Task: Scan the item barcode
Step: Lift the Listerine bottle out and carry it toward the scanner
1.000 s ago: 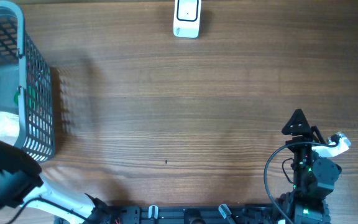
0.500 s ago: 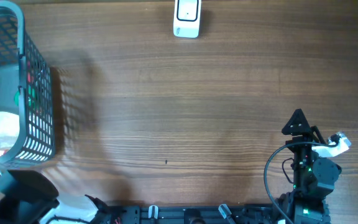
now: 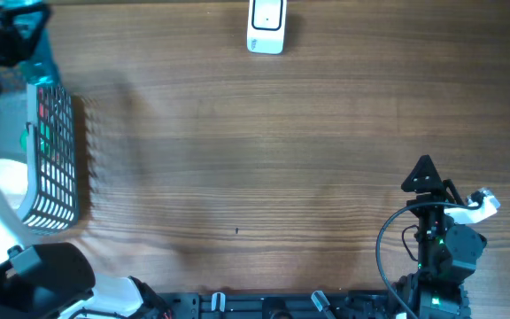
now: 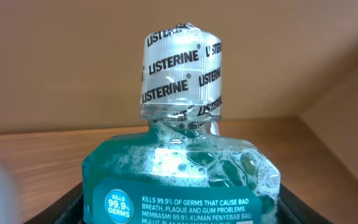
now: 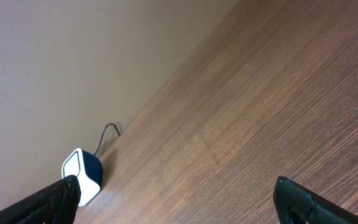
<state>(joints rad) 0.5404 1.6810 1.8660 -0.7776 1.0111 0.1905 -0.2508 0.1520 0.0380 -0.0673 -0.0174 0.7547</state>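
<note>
Left gripper [image 4: 180,216] up at the table's far left corner, above the wire basket [image 3: 56,173]. Fingers [image 4: 67,205] partly closed, clamped on either side of a teal mouthwash bottle [image 4: 179,180]. Bottle upright in the wrist view, foamy inside, with its clear-sealed cap [image 4: 182,71] on top and the label text facing the camera. No barcode visible on this face. Scanner [image 3: 266,27] sits at the far edge of the table [image 3: 255,159], well apart from the bottle, its cable [image 5: 107,134] trailing behind it. Right gripper [image 5: 179,202] low at the near right, spread wide, holding nothing, pointed toward the far edge, right of the scanner.
</note>
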